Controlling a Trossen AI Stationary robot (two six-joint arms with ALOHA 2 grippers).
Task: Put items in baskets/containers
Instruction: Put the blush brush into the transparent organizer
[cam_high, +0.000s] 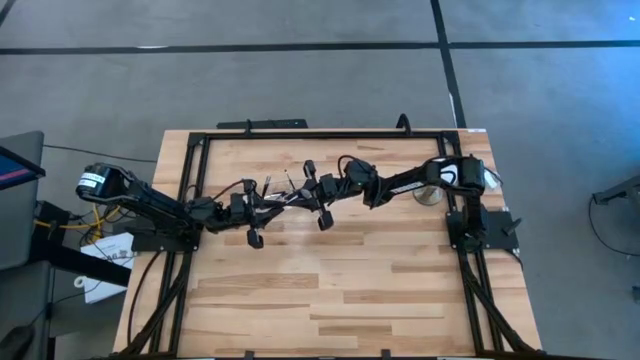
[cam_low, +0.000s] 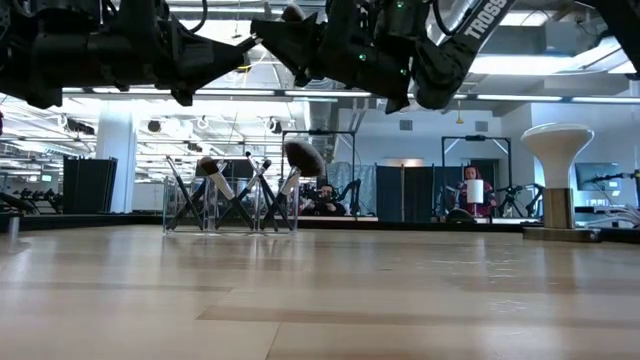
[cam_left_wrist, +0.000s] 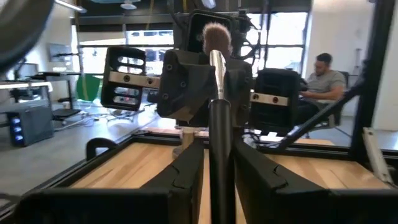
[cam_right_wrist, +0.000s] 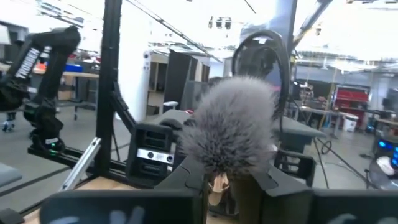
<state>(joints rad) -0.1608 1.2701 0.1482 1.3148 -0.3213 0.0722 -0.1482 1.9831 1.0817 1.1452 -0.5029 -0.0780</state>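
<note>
Above the back half of the wooden table (cam_high: 350, 300), my two arms reach in from either side and meet nose to nose. My left gripper (cam_left_wrist: 219, 152) has its jaws opening around the dark handle of a fluffy brush (cam_left_wrist: 216, 62), one jaw on each side, letting it go as the silver collar and pale tuft point straight away from me toward my other arm. My right gripper (cam_right_wrist: 227, 177) faces that tuft head-on. The grey bristles sit right in front of it and fill most of its wrist view. Whether that gripper is clamped on the brush or only closing around it, I cannot tell.

Down on the table, beneath where my grippers meet, stands the clear container (cam_low: 228, 210). Several brushes (cam_low: 210, 170) already lean in it, crossing one another with their heads up, and one has a large dark head. A white ball on a stand (cam_low: 557, 145) sits well off to the side near my right arm's base. Beyond the table, a person (cam_left_wrist: 320, 78) sits at a desk.
</note>
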